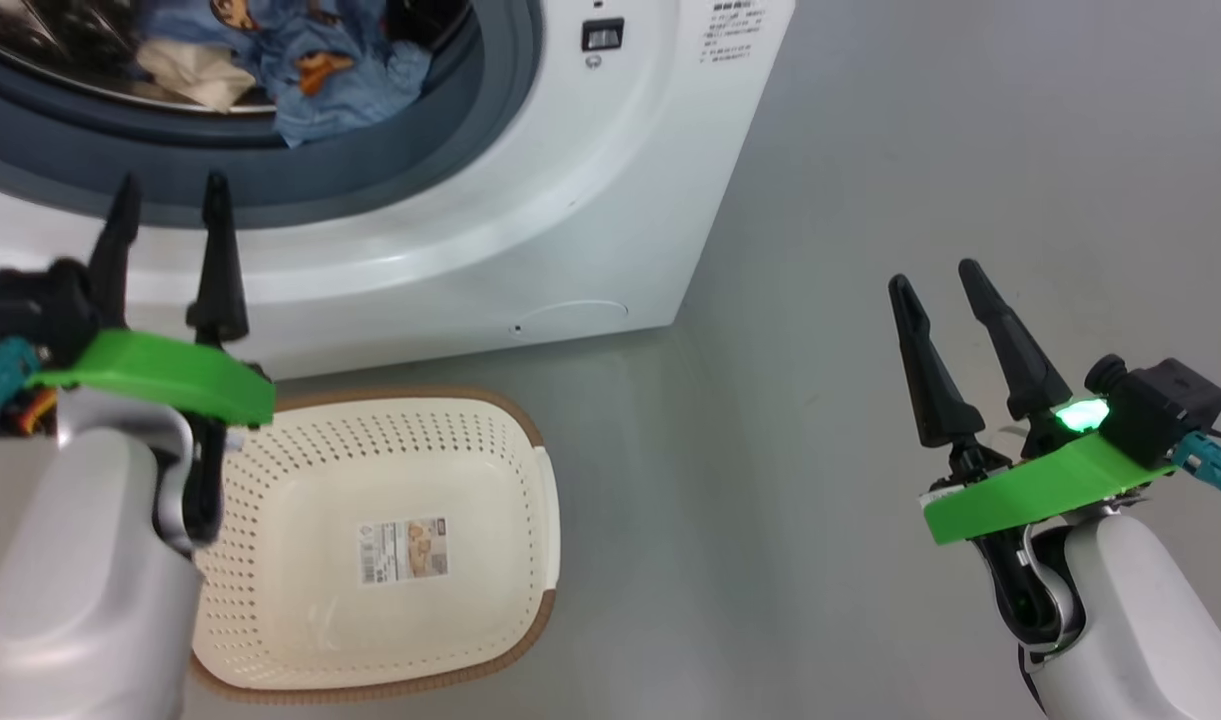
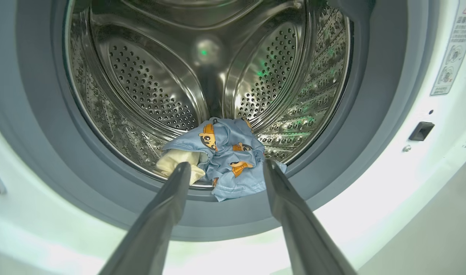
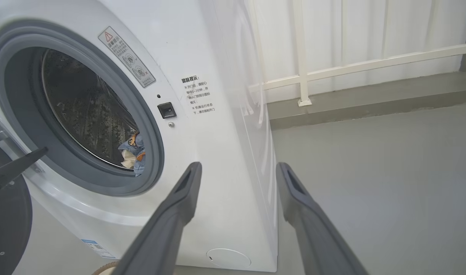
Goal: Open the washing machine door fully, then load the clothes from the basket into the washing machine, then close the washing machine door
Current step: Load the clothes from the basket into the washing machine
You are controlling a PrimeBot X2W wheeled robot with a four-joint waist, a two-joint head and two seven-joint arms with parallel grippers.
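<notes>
Clothes [image 2: 227,160] were seen lapping the gasket [image 2: 236,219], best pushed deeper before closing; left gripper [image 1: 170,182] and right gripper [image 1: 933,274] were held spread, empty.

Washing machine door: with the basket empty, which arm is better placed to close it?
Probably left. The door hangs open at the hinge side, next to the open left gripper; the right gripper sits beyond the washing machine's opposite edge.
</notes>
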